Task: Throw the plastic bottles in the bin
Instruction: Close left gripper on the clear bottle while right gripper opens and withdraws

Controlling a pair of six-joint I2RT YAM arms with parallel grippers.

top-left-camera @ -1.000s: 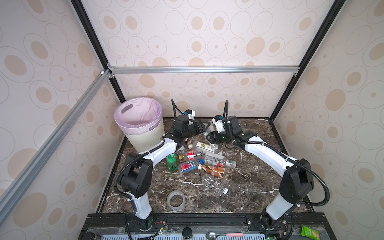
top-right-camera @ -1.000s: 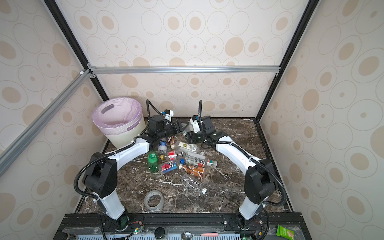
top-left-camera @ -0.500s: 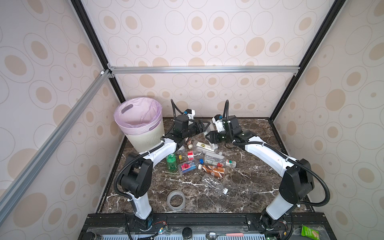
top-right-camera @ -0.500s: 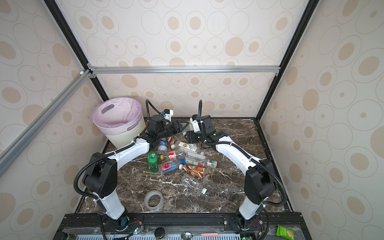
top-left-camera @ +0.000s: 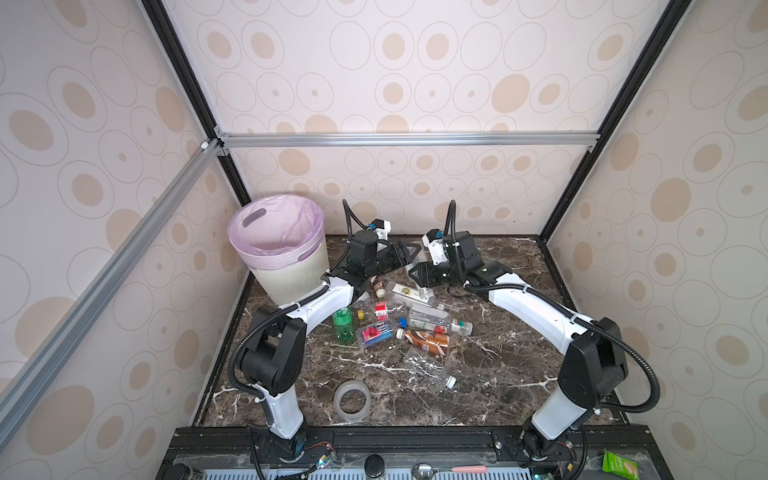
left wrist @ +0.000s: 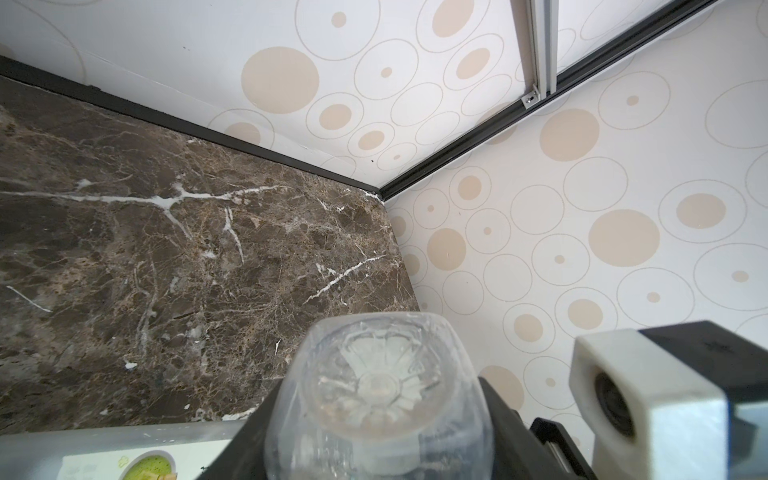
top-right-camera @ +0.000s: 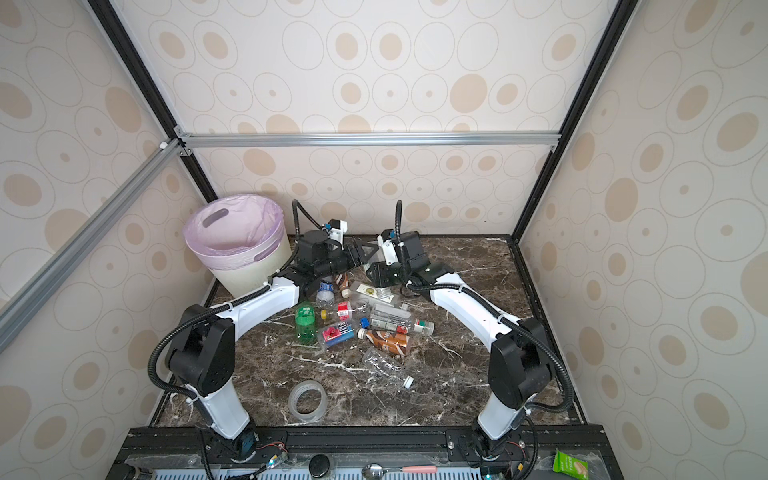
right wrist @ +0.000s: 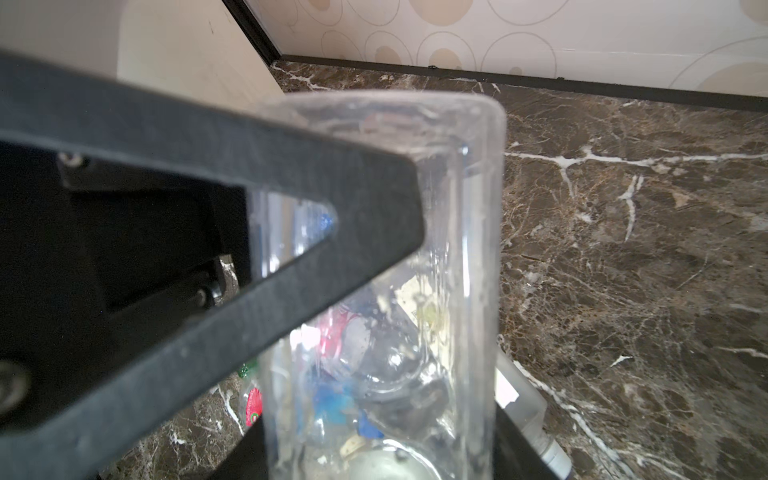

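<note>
I have both arms meeting just beside the bin [top-left-camera: 286, 282], on its open-table side, with one clear bottle [right wrist: 457, 249] lifted off the table [top-left-camera: 498, 365] between them. The right gripper [top-left-camera: 419, 270] is clamped on the near end of that bottle, which the right wrist view shows standing out from between its jaws. The left gripper [top-left-camera: 409, 254] has its jaws either side of the far end, with one finger [right wrist: 291, 232] laid across the clear wall, but I cannot tell whether it is pressing or only touching. That is my main worry. This looks to me like a hand-over, and if the right lets go before the left has a true hold, the bottle will drop onto the other plastic bottles [top-left-camera: 399, 324] heaped near the bin. From there it may scatter them, or roll off toward the tape ring [top-left-camera: 352, 401], which lies well away from the bin. The wall looks thin and slick, so a hard squeeze near the base could buckle it and squirt it out. Two clamps pulling against each other could also twist it free. The grippers are nearly touching, so a careless retreat could knock them together. After that, the bin stands tall, and a low carry would catch its rim or drag the liner [top-left-camera: 274, 232]. The left forearm [top-left-camera: 328, 299] also passes over the bottles nearest the bin and could sweep them.
</note>
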